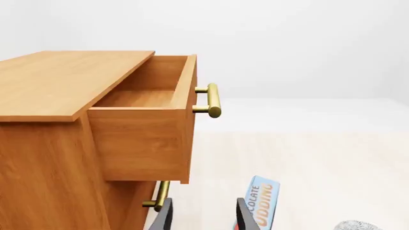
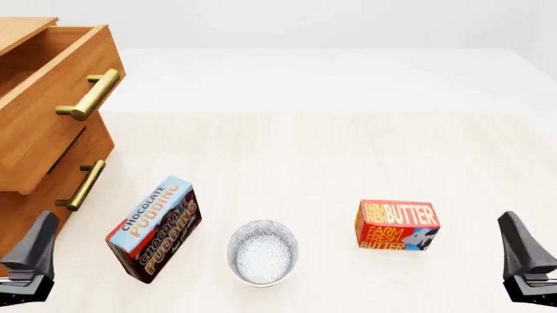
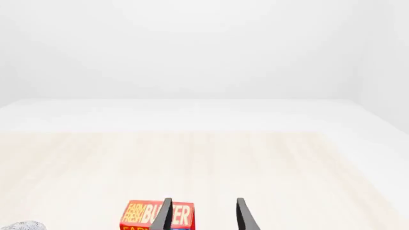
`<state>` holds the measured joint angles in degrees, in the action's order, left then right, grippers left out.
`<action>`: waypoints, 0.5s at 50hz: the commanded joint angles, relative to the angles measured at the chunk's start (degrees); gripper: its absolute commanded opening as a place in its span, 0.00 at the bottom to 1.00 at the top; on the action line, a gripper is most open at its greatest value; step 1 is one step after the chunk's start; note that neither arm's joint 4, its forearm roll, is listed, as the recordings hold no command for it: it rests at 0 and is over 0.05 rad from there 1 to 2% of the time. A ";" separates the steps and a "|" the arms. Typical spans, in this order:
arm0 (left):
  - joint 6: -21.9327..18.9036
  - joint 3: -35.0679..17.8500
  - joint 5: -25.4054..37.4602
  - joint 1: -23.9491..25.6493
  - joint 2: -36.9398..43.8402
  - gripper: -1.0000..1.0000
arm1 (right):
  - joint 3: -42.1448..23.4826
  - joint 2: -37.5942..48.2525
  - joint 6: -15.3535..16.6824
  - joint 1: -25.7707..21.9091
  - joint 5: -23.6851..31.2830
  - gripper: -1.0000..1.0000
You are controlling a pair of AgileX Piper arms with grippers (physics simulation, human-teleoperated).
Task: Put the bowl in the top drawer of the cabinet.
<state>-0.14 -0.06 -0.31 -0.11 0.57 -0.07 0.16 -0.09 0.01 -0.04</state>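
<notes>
The small white speckled bowl [image 2: 263, 252] stands upright on the table near the front, between the two boxes. Its edge also shows at the corner of each wrist view [image 1: 357, 225] [image 3: 22, 225]. The wooden cabinet [image 2: 26, 195] stands at the far left. Its top drawer [image 2: 52, 85] is pulled out, and what shows of its inside [image 1: 137, 98] is bare. My left gripper [image 2: 39, 238] hovers open at the front left, near the lower drawer's handle [image 1: 160, 194]. My right gripper [image 2: 518, 238] hovers open at the front right, holding nothing.
A chocolate pudding box [image 2: 155, 228] lies tilted left of the bowl, close to the cabinet. A butter box [image 2: 397, 225] stands right of the bowl. The top drawer's brass handle [image 2: 91, 94] juts out over the table.
</notes>
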 commanded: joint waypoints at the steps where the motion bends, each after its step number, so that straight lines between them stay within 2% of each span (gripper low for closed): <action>1: -0.56 -0.09 -0.93 -0.23 1.60 1.00 | -0.16 0.32 -0.16 0.02 -0.07 1.00; 17: -2.72 -0.06 0.37 -0.67 0.91 1.00 | -0.17 0.47 -0.21 0.04 -0.20 1.00; 21: -1.39 -0.15 0.78 0.04 0.13 1.00 | -0.18 0.51 -0.20 0.04 -0.23 1.00; 25: -1.76 -0.46 1.05 0.45 -0.47 1.00 | -0.19 0.51 -0.20 0.04 -0.22 1.00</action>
<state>-1.76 -0.24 0.31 -0.19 0.79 -0.24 0.58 -0.28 0.04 -0.21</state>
